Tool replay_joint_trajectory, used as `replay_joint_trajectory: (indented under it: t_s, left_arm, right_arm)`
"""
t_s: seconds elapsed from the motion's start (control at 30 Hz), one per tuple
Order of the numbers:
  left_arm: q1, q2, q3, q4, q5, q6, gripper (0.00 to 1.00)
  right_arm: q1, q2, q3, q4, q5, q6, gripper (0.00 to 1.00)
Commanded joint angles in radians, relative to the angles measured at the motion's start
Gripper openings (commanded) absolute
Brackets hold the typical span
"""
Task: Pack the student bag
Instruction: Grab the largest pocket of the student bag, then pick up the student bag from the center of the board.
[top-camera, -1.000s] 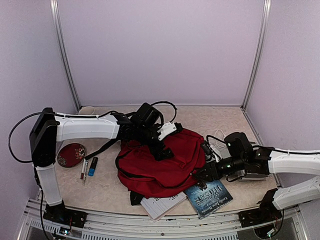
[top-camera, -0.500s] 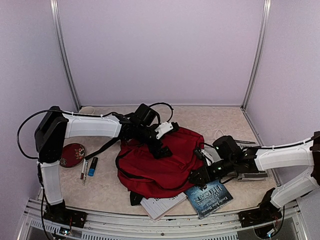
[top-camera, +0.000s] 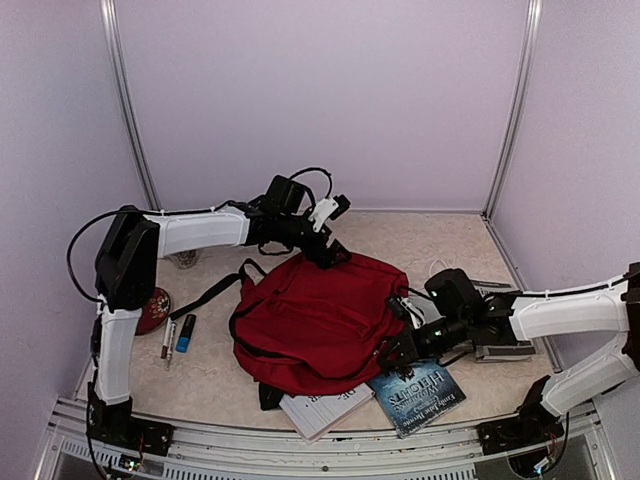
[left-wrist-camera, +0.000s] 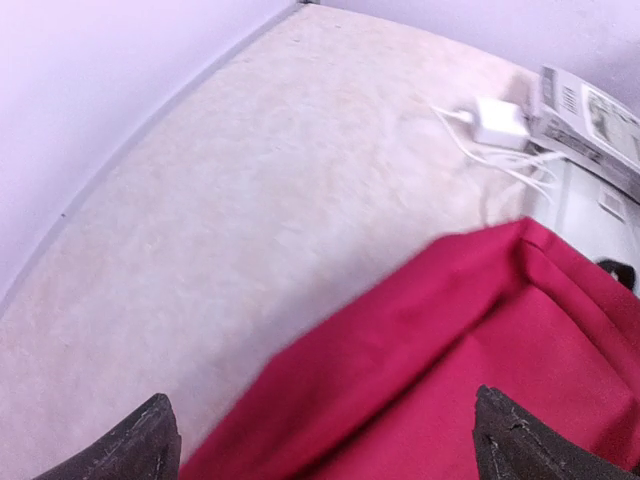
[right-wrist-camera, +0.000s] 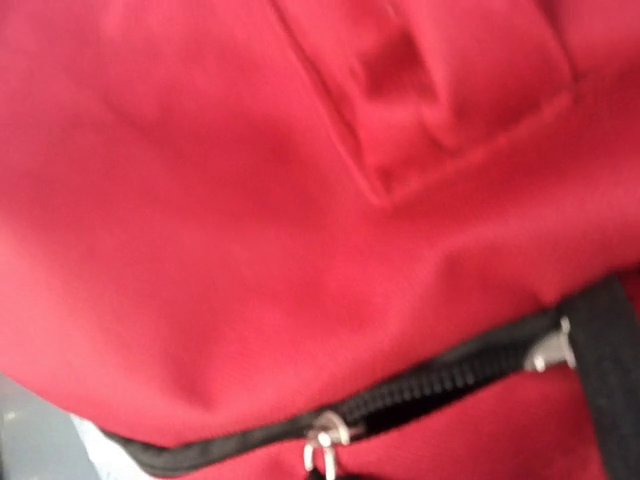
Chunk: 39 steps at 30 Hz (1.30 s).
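Note:
The student bag (top-camera: 315, 320), dark red with black straps, lies flat in the middle of the table. My left gripper (top-camera: 336, 243) hovers over its far edge. In the left wrist view its fingertips (left-wrist-camera: 150, 440) stand far apart, open and empty, above the red fabric (left-wrist-camera: 470, 340). My right gripper (top-camera: 392, 350) is low at the bag's near right edge. The right wrist view is filled by red cloth (right-wrist-camera: 230, 200) and a black zipper (right-wrist-camera: 450, 380). The metal zipper pull (right-wrist-camera: 325, 440) runs to the bottom edge between my shut jaws, whose tips barely show.
A blue-covered book (top-camera: 418, 392) and a white notebook (top-camera: 325, 408) lie at the bag's near edge. A red disc (top-camera: 152, 310), a pen (top-camera: 168, 338) and a small blue item (top-camera: 186, 333) sit left. A white charger (left-wrist-camera: 497, 120) with cable lies far right, beside a printed box (left-wrist-camera: 590, 115).
My left gripper rose off the bag and drew back toward the far wall, staying open. My right gripper moved slightly left at the bag's edge and closed at the zipper.

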Motion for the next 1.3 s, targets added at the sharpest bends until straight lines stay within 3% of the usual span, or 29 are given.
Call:
replay_joint_trajectory:
  t_s: [0.0,0.03,0.1,0.23,0.47,0.63,0.93,1.13,1.27]
  left_arm:
    - [0.035,0.245,0.313,-0.22,-0.128,-0.064,0.99]
    - [0.055,0.307,0.403,-0.271,-0.147,-0.084,0.99]
    - [0.084,0.346,0.444,-0.293,-0.135,-0.103,0.99]
    - [0.125,0.342,0.353,-0.162,-0.099,-0.083,0.99]
    - [0.127,0.311,0.257,-0.147,0.022,0.0,0.98]
    - [0.152,0.281,0.189,-0.149,-0.03,-0.008,0.81]
    - [0.182,-0.053,-0.212,0.157,0.084,-0.107,0.8]
    - [0.129,-0.2,-0.325,0.211,0.184,-0.09,0.82]
    - [0.097,-0.374,-0.397,0.217,0.216,-0.003,0.87]
  right_arm:
    - [-0.012,-0.018,0.064,-0.024,0.081,0.023,0.0]
    - [-0.022,-0.011,0.075,-0.029,0.087,0.019,0.0]
    - [-0.036,0.002,0.095,-0.044,0.1,0.003,0.0]
    - [-0.127,0.013,0.138,-0.042,0.064,-0.043,0.0]
    - [-0.319,0.109,0.316,-0.16,0.032,-0.205,0.0]
    - [-0.378,0.24,0.582,-0.297,0.062,-0.369,0.0]
    - [-0.397,0.504,1.242,-0.477,0.037,-0.558,0.0]
    - [-0.382,0.532,1.433,-0.53,-0.062,-0.669,0.0]
    - [-0.359,0.493,1.416,-0.657,-0.142,-0.807,0.0]
